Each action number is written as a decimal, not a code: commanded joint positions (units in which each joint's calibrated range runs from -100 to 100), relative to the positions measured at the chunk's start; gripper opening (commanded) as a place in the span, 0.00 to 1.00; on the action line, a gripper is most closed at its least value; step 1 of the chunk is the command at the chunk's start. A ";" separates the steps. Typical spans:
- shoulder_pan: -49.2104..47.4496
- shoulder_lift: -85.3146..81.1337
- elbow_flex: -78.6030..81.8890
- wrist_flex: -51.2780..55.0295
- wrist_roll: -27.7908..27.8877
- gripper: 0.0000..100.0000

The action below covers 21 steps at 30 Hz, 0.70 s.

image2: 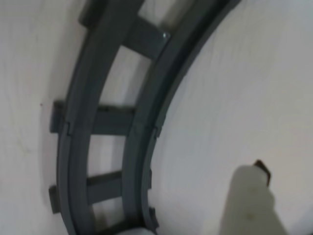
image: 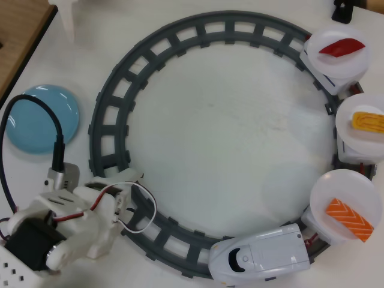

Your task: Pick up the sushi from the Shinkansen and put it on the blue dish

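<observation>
Orange with pale stripes, the sushi (image: 350, 219) lies on a round white plate (image: 336, 195) at the lower right of the overhead view, on the car just behind the white train (image: 264, 257), whose rounded nose points left along the grey track (image: 114, 120). The piece's long axis runs diagonally, from upper left down to lower right. The gripper (image: 129, 207) sits at the lower left of that view, over the track's lower-left bend, so the sushi lies well apart from it, far to the right and slightly lower, with the train between the two along the curve. The blue dish (image: 43, 118) rests outside the ring at the left, near the arm and above it in the frame. The wrist view shows only track ties, bare table and a blurred pale fingertip (image2: 252, 205) at the lower right, holding nothing; whether the fingers stand apart or together I cannot tell. The coming move looks like a long reach rightward, with the wrist turned to straddle the diagonal piece.
</observation>
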 commanded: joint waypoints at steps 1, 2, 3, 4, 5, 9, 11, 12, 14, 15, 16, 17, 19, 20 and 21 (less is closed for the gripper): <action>1.67 0.09 -2.96 -1.32 -0.31 0.26; 1.67 0.09 -2.96 -1.06 -0.31 0.26; 1.67 0.09 -2.96 -0.89 -0.31 0.26; 1.58 0.01 -2.96 -0.89 -0.31 0.26; 1.40 0.01 -2.96 -0.89 -0.31 0.26; 0.88 0.01 -3.05 -0.89 -0.31 0.26; 0.88 0.01 -3.23 -0.89 -0.31 0.25; 0.88 0.01 -3.23 -0.89 -0.31 0.25; 0.79 0.01 -3.05 -0.89 -0.31 0.25; 0.79 0.01 -3.05 -0.89 -0.31 0.25; 0.79 0.01 -3.05 -0.89 -0.31 0.25; 0.79 0.01 -3.05 -0.89 -0.31 0.25; 0.79 0.01 -3.05 -0.89 -0.31 0.25; 0.79 0.01 -3.05 -0.89 -0.31 0.25; 0.79 -0.08 -3.05 -0.89 -0.31 0.25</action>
